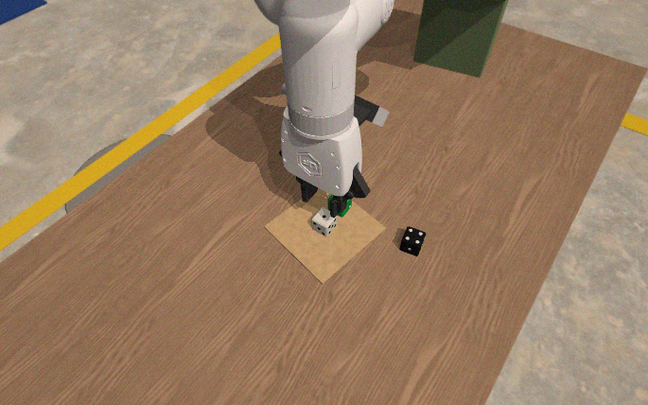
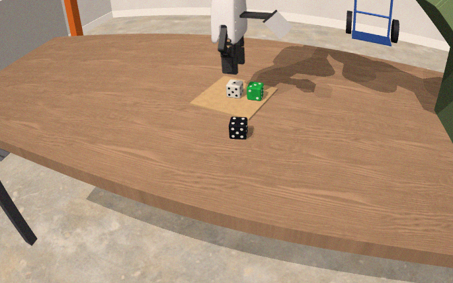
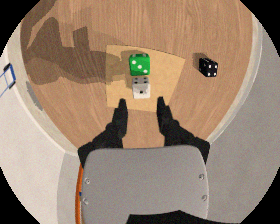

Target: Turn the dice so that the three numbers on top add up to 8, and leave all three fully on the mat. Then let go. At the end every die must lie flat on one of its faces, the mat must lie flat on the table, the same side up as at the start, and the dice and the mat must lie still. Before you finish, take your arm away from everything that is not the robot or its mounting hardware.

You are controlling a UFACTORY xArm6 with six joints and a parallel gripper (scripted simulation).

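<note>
Overhead, gripper (image 2: pixel 230 59) hanging half open, gripping nothing; white die (image 2: pixel 235 88), green die (image 2: pixel 255 90) sitting on mat (image 2: pixel 210 100); black die (image 2: pixel 238 127) lying off it

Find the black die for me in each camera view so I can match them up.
Top: black die on bare wood, right of the mat.
Exterior: on the table, in front of the mat's near corner.
Wrist: small, upper right, off the mat.
Shared landmark: the tan mat carrying the white die and green die.
</note>
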